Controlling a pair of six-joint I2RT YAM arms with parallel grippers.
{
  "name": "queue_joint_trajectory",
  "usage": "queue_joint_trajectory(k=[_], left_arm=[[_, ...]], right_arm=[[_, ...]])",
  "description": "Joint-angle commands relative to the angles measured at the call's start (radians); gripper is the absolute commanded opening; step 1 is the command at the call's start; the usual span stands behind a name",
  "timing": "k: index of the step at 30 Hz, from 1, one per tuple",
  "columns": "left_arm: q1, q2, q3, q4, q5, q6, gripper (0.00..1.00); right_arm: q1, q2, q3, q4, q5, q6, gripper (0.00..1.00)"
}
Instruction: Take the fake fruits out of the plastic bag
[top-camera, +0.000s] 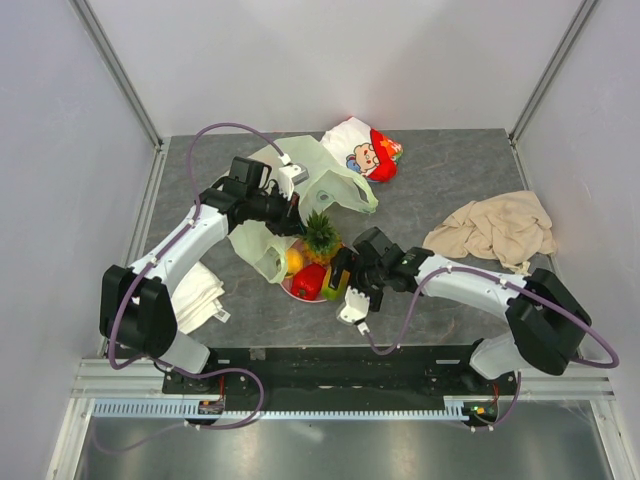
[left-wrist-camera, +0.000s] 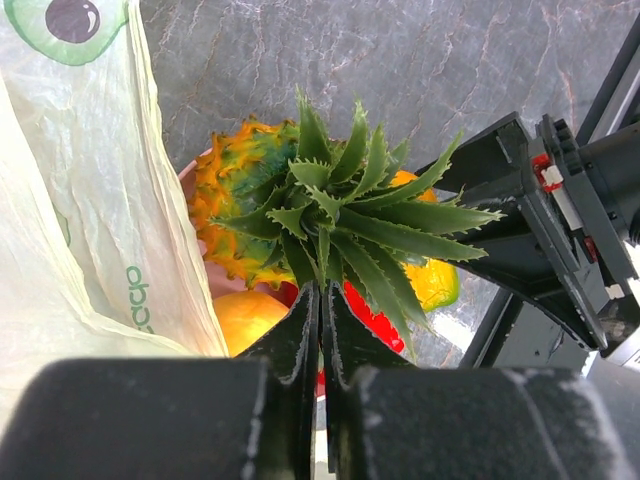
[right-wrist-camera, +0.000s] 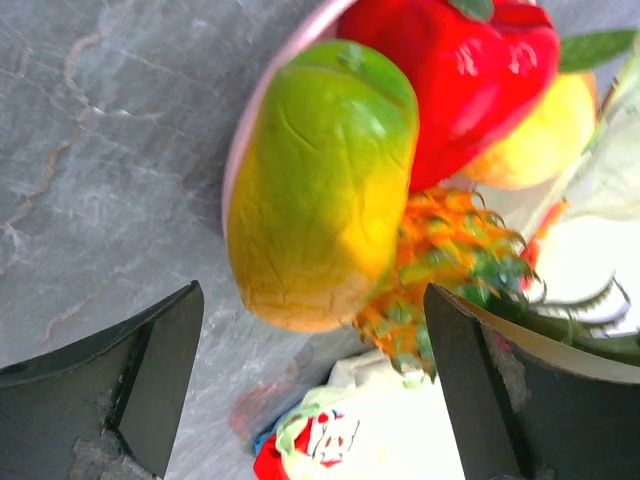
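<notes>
Left arm (top-camera: 190, 238), left half of the top view: white shell links, black joint housings, grey-purple cable (top-camera: 225, 125) arching above it. Right arm (top-camera: 468, 283), lower right: same white links and black motor blocks, matching cable (top-camera: 385, 352) looped beneath. Their bases stand apart, bottom left and bottom right. Left gripper (left-wrist-camera: 320, 330): matte black wedge fingers, black body. Right gripper (right-wrist-camera: 315, 380): dark fingers, pale worn edges.
</notes>
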Motion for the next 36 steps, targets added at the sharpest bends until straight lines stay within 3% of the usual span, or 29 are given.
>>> queue_joint_trajectory(k=[1,6,8,10,13,14,15,16,18,19,23,25,29,36], left_arm=[[0.004,-0.009,0.04,-0.003,0.041,-0.012,0.28],[0.005,-0.045,0.127,-0.068,0.109,0.041,0.81],[0.004,-0.065,0.172,-0.121,0.081,0.057,0.86],[0.005,-0.091,0.195,-0.154,0.025,0.076,0.88],[0.005,-0.18,0.219,-0.195,-0.087,0.077,0.92],[0.007,-0.214,0.206,-0.212,-0.109,0.071,0.94],[0.005,-0.272,0.198,-0.227,-0.123,0.073,0.94],[0.007,-0.306,0.186,-0.249,-0.126,0.079,0.92],[0.004,-0.379,0.135,-0.317,-0.117,0.099,0.88],[0.004,-0.391,0.118,-0.353,-0.091,0.146,0.87],[-0.003,-0.397,0.029,-0.445,-0.112,0.177,0.83],[-0.006,-0.392,0.012,-0.419,-0.101,0.16,0.83],[-0.03,-0.371,-0.035,-0.361,-0.127,0.14,0.84],[-0.099,-0.349,-0.107,-0.341,-0.198,0.12,0.84]], right_arm=[[-0.033,-0.078,0.016,0.008,0.02,0.063,0.98],[-0.106,-0.143,0.059,-0.073,0.083,0.135,0.98],[-0.137,-0.152,0.089,-0.101,0.094,0.189,0.98],[-0.201,-0.146,0.122,-0.112,0.094,0.237,0.98],[-0.302,-0.059,0.26,-0.038,0.089,0.517,0.98],[-0.324,-0.016,0.324,-0.026,0.094,0.616,0.98],[-0.365,0.094,0.402,-0.03,0.102,0.874,0.98],[-0.385,0.157,0.588,-0.049,0.108,0.997,0.98],[-0.457,0.361,0.802,-0.19,0.045,1.309,0.98],[-0.479,0.429,0.999,-0.234,0.01,1.405,0.98],[-0.543,0.737,1.337,-0.331,-0.148,1.677,0.98],[-0.553,0.791,1.409,-0.328,-0.177,1.731,0.98],[-0.553,0.818,1.39,-0.3,-0.265,1.783,0.96],[-0.554,0.644,1.1,-0.152,-0.404,1.789,0.95]])
